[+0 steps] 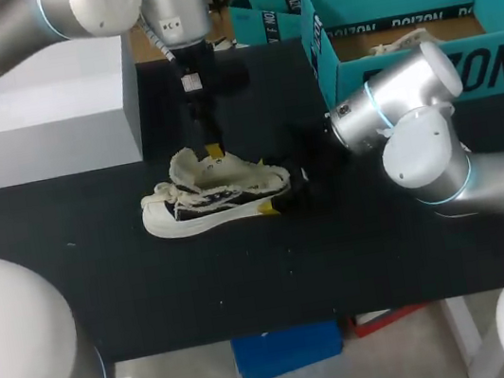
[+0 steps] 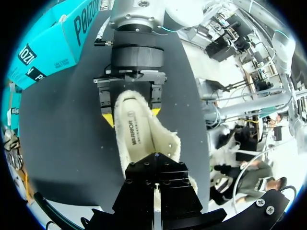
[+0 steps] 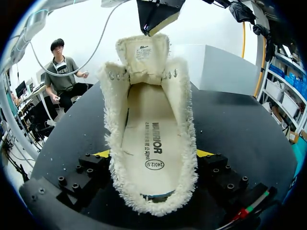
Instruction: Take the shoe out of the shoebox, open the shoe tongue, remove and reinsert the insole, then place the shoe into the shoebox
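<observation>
**Shoe held at the heel, outside the box**

Closest in the head view, the grey shoulder of the left arm fills the lower left corner. Beyond it, a white box stands on the far left part of the black table. The left gripper hangs at a tilt over the middle of the table. Its fingers are pinched together above the tongue, which stands pulled up and away from the opening.

The shoe rests upright on its white sole at the table's centre, toe to the left and heel to the right, well apart from both boxes. It has dark sides and a fleecy cream lining. The printed insole lies flat inside it.

The right gripper sits low at the heel. Its yellow tips press the shoe from both sides and stand wide apart with the heel clamped between them. At the far right the teal shoebox stands open.
</observation>
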`<state>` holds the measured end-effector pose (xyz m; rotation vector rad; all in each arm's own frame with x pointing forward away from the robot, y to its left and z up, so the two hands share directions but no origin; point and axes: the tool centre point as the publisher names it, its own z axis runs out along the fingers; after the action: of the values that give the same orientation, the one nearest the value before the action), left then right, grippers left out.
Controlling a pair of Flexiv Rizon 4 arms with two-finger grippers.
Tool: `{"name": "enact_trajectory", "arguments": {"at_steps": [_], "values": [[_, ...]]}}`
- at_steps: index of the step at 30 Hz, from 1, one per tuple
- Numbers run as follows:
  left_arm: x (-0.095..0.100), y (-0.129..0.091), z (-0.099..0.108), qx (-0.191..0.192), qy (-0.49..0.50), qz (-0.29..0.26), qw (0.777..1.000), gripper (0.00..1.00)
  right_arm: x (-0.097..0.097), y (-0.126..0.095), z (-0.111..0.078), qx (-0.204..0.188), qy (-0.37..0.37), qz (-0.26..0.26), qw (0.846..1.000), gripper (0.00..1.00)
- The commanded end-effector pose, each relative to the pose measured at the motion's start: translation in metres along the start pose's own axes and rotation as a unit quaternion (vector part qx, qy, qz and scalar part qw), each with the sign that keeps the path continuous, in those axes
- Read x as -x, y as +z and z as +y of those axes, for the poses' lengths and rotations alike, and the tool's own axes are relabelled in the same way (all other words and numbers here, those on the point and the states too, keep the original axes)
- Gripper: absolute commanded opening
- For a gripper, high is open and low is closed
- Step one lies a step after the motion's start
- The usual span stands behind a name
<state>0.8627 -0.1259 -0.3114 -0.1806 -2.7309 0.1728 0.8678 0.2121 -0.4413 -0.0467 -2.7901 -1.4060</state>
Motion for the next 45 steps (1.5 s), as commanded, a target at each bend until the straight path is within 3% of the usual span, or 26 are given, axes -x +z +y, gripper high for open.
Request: {"name": "enact_trajectory", "arguments": {"at_steps": [1, 6, 29, 45], "values": [[0.002, 0.02, 0.007, -0.033, 0.004, -0.006, 0.999, 0.0, 0.002, 0.004, -0.002, 0.0, 0.001, 0.0, 1.0, 0.0], [0.002, 0.034, 0.011, -0.039, 0.003, 0.005, 0.999, 0.0, 0.002, 0.004, -0.002, 0.0, 0.001, 0.0, 1.0, 0.0], [0.004, 0.04, 0.01, -0.052, 0.003, 0.016, 0.999, 0.0, 0.002, 0.004, -0.002, 0.0, 0.001, 0.0, 1.0, 0.0], [0.015, 0.066, -0.028, -0.032, 0.006, 0.046, 0.998, 0.0, 0.002, 0.004, -0.002, 0.0, 0.001, 0.0, 1.0, 0.0]]}}
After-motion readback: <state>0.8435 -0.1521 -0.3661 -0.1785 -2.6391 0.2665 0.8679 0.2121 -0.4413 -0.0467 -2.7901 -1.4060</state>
